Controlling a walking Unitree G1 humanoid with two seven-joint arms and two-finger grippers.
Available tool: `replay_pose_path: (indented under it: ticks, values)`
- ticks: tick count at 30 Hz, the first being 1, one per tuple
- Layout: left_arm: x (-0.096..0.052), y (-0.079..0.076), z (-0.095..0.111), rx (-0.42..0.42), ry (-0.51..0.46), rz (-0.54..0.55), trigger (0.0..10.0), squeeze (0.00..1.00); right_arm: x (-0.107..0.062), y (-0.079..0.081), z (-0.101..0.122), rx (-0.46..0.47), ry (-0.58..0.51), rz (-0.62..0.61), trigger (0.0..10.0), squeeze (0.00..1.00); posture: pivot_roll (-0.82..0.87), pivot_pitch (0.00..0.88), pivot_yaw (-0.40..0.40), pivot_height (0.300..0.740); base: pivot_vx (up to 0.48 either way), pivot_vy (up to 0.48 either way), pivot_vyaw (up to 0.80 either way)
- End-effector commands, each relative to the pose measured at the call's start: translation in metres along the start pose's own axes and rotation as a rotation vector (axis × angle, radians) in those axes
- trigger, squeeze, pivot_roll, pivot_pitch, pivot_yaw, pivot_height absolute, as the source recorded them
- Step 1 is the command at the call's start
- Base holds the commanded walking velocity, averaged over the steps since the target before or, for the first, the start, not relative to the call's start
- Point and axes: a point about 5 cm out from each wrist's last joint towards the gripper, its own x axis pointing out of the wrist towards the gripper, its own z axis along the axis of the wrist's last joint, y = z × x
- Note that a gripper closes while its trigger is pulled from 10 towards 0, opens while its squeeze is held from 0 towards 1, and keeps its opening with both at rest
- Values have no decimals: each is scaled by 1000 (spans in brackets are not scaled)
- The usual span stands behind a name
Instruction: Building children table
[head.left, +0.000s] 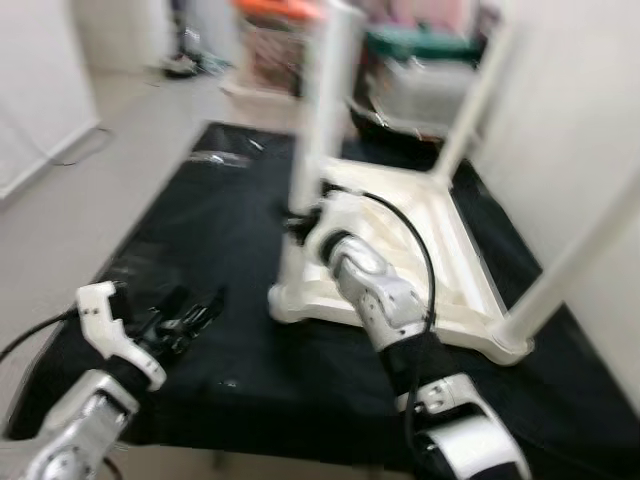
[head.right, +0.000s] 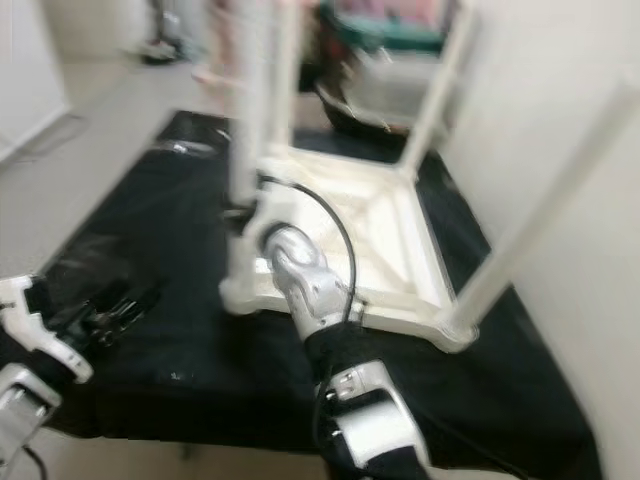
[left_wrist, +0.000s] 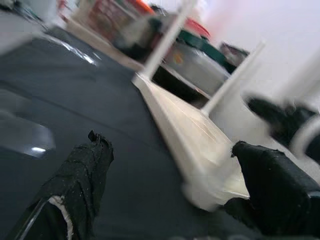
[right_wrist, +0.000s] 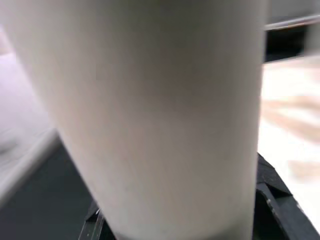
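Note:
A white children's table (head.left: 455, 250) lies upside down on a black mat (head.left: 200, 220), its legs pointing up. My right gripper (head.left: 303, 222) is at the base of the near left leg (head.left: 322, 110). In the right wrist view that leg (right_wrist: 150, 115) sits right between the black fingers (right_wrist: 272, 200), so the gripper is shut on it. My left gripper (head.left: 190, 315) hovers open over the mat, left of the table and apart from it. Its two fingers (left_wrist: 82, 175) stand wide, with the table's edge (left_wrist: 185, 135) ahead of them. The pictures are blurred.
Plastic storage bins (head.left: 420, 70) and an orange-lidded crate (head.left: 275, 40) stand behind the mat. A white wall (head.left: 590, 120) runs close along the table's right side. Pale floor (head.left: 60, 200) lies to the left of the mat.

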Motion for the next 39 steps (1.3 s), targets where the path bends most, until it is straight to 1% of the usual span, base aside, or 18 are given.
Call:
replay_pose_path:
  ticks: [1,3,4,5,6,8,9,10,12,13,14,24,29,30,31,33,35,39]
  values:
    - [3,-4,-2,-1,13,-19,10000,0,-14,-52,-72,-82,300,-264,0,0,141,0,-126,740,0,0,0]
    - [3,-4,-2,-1,14,-18,10000,0,-24,-65,-76,-97,301,-323,0,0,141,0,-126,740,0,0,0]
    - [2,-3,-2,-1,14,-17,10000,0,-31,-72,-75,-113,287,-343,3686,0,127,0,-118,740,0,0,0]
    - [2,-3,-2,-1,14,-17,10000,0,-31,-72,-75,-113,287,-343,3686,0,127,0,-118,740,0,0,0]
    - [2,-3,-2,-1,13,-16,10000,0,-33,-68,-71,-85,274,-282,10000,0,123,0,-116,740,0,0,0]
    - [2,-3,-2,-2,11,-15,10000,0,-32,-58,-69,-30,268,-181,10000,0,122,0,-115,740,0,0,0]
    - [2,-3,-2,-2,12,-15,10000,0,-29,-40,-59,74,206,1,10000,1000,126,0,-116,740,0,0,0]
    - [2,-3,-2,-2,12,-15,10000,0,-29,-40,-59,74,206,1,10000,1000,126,0,-116,740,0,0,0]
    - [2,-2,-3,-1,15,-17,10000,0,-25,1,-27,319,98,388,10000,1000,133,0,-122,740,0,0,0]
    - [2,-1,-3,-1,15,-16,10000,0,-21,14,-7,317,14,487,10000,714,140,0,-123,740,0,0,0]
    - [2,-1,-2,-1,14,-15,10000,0,-18,26,11,322,-35,607,10000,0,144,0,-122,740,0,0,0]
    - [1,1,-1,5,8,-6,10000,0,-41,67,27,220,-87,1177,10000,0,174,0,-142,740,0,0,0]
    - [1,1,-1,5,6,-6,10000,0,-47,70,23,216,-77,1248,10000,0,186,0,-149,740,0,0,0]
    - [1,0,-1,4,6,-6,10000,0,-52,73,15,201,-55,1311,3686,0,187,0,-149,740,0,0,0]
    - [0,0,0,2,7,-8,10000,0,-41,75,0,168,-10,1144,0,0,179,0,-143,740,0,0,0]
    - [0,0,0,2,7,-8,10000,0,-41,75,0,168,-10,1144,0,0,179,0,-143,740,0,0,0]
    - [-1,-1,-1,-2,6,-11,10000,0,2,19,-46,106,247,199,0,0,166,0,-138,740,0,0,0]
    - [-1,-2,-1,-4,5,-13,10000,0,-5,-30,-66,8,294,-286,0,0,154,0,-128,740,0,0,0]
